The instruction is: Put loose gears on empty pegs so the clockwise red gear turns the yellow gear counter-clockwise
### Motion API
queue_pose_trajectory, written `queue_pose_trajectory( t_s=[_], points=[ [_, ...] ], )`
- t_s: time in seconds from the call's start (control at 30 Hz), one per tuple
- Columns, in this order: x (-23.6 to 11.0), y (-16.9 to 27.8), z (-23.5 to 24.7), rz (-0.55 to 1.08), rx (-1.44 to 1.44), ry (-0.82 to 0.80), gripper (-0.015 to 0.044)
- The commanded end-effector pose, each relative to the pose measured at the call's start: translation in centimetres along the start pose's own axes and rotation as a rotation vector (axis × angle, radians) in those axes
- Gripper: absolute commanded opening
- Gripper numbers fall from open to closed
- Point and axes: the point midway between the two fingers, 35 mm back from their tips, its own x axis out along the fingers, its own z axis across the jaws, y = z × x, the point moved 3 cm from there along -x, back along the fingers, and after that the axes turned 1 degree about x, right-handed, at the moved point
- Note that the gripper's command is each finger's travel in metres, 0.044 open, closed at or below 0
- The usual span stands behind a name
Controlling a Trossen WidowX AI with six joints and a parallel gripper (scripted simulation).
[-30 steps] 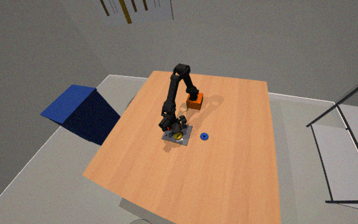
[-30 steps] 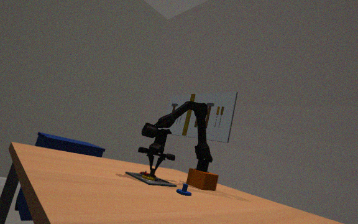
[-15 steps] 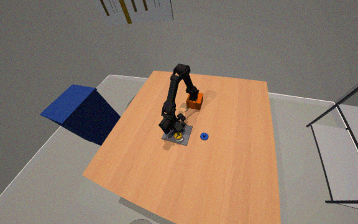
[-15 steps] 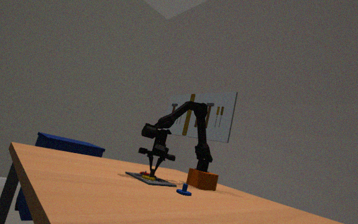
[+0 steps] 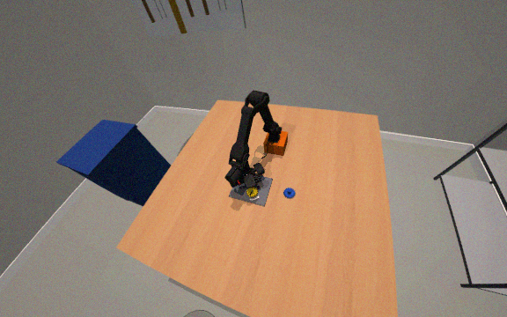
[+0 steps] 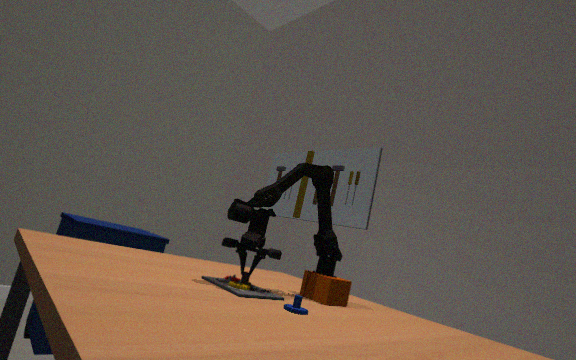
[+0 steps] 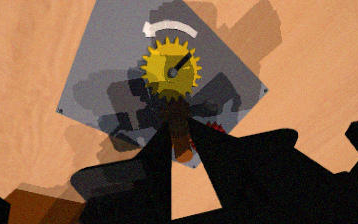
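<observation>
My gripper (image 5: 250,181) (image 6: 244,279) (image 7: 178,123) is low over the grey board (image 5: 268,189) (image 6: 264,297) (image 7: 92,52), shut on the handle of an orange-brown gear (image 7: 182,145). The gear's toothed part is dark in shadow, close beside the yellow gear (image 5: 252,192) (image 6: 239,285) (image 7: 160,62) in the wrist view. Whether it touches a peg or sits flat is hidden. The yellow gear with its black stripe lies by the white arrow (image 7: 170,25). The red gear (image 7: 215,127) is mostly hidden behind a finger. A blue gear (image 5: 290,193) (image 6: 296,309) stands on the table, handle up.
The orange block (image 5: 276,144) (image 6: 326,288) under the arm's base stands behind the board. The blue gear is off the board's side, between board and camera in the exterior view. Arm shadows and the fingers cover much of the board, so its pegs are hard to see.
</observation>
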Motion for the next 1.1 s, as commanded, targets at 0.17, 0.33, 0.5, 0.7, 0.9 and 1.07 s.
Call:
queue_pose_trajectory(
  t_s=[0.17, 0.33, 0.5, 0.7, 0.9, 1.07],
  points=[
    [0.2, 0.0, -0.1, 0.002, 0.215, 0.0, 0.0],
    [0.2, 0.0, -0.1, 0.002, 0.191, 0.0, 0.0079],
    [0.0, 0.0, -0.1, 0.002, 0.091, 0.0, 0.014],
    [-3.1, 0.0, -0.1, 0.002, 0.004, 0.0, 0.014],
    [-4.4, 0.0, -0.1, -0.001, -0.019, 0.001, 0.0166],
    [-9.3, 0.2, 0.2, -0.001, -0.019, 0.001, 0.0298]
  ],
)
